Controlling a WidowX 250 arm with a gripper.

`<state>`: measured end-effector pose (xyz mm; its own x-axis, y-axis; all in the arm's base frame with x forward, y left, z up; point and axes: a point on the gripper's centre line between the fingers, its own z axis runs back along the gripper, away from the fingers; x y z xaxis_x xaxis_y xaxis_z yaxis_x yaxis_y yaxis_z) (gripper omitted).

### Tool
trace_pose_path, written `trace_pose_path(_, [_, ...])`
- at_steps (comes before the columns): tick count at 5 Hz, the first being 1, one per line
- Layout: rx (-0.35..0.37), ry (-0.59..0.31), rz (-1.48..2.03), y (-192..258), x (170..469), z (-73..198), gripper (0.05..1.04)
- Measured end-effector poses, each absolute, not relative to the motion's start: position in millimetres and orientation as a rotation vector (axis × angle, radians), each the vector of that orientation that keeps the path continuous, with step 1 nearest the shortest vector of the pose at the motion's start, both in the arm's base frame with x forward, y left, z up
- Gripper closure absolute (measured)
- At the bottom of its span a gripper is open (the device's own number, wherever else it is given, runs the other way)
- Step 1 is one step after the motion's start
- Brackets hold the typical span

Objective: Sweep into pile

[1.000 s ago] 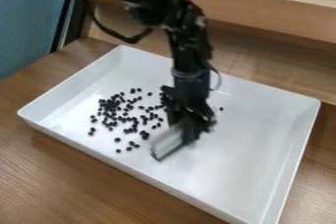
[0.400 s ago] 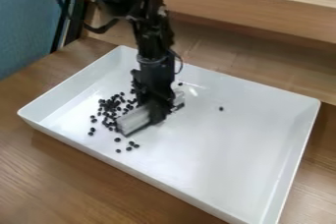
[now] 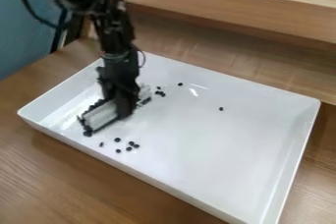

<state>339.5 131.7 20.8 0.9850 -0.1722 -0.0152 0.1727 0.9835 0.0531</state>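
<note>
The gripper [image 3: 121, 101] has a dark surface, rather matt, and looks like plastic. The pale scraper [image 3: 101, 116] at its lower end seems smooth; its material I cannot tell. Under and around the gripper, the tray [image 3: 197, 139] is smooth and glossy, with light shining on it. Outside the tray, farther from the gripper, the table [image 3: 39, 169] is of wood with visible grain. Well apart from the gripper, the blue panel [image 3: 23, 31] looks like matt cloth.

Small dark beans [image 3: 131, 143] lie in the white tray [image 3: 216, 144], some bunched along the left side and near end of the pale, slanting sweeper [image 3: 100, 116]. Others are scattered near both its ends; one sits well apart, toward the right.
</note>
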Motion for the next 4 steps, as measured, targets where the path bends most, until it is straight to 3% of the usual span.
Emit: trace_pose_path(4, [0.016,-0.016,-0.116,158,346,22,0.684])
